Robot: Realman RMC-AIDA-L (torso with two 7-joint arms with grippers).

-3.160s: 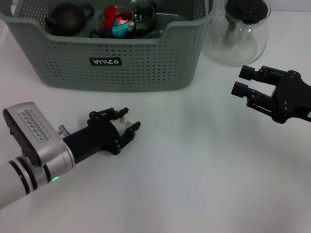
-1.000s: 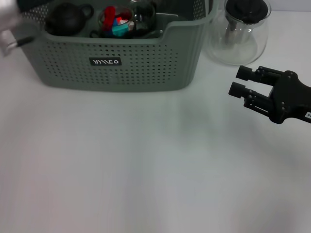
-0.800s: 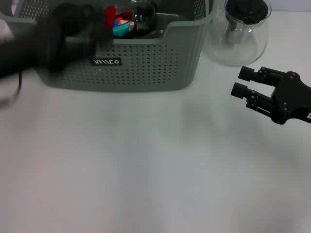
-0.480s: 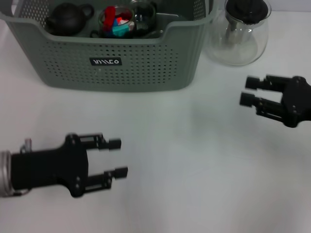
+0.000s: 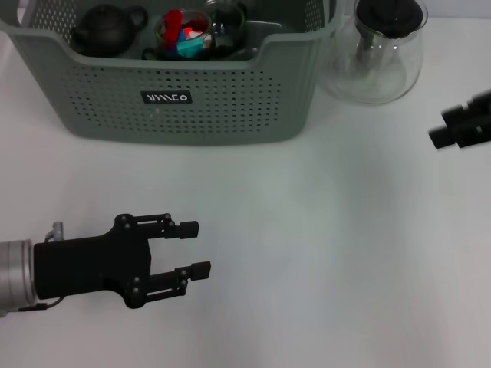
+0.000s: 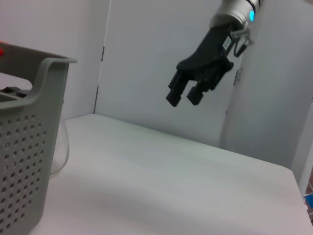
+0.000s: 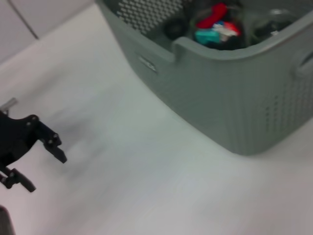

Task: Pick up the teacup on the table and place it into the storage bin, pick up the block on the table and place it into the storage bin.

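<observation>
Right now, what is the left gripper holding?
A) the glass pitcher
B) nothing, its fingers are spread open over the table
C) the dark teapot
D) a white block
B: in the head view the left gripper has its two fingers apart with only bare white table between them, well short of the storage bin.

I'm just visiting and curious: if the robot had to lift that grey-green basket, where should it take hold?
Probably at the cut-out handle dipping into the near wall's rim of the storage bin, coming from above: the perforated walls look too wide to span, while the rim offers a thin edge.
</observation>
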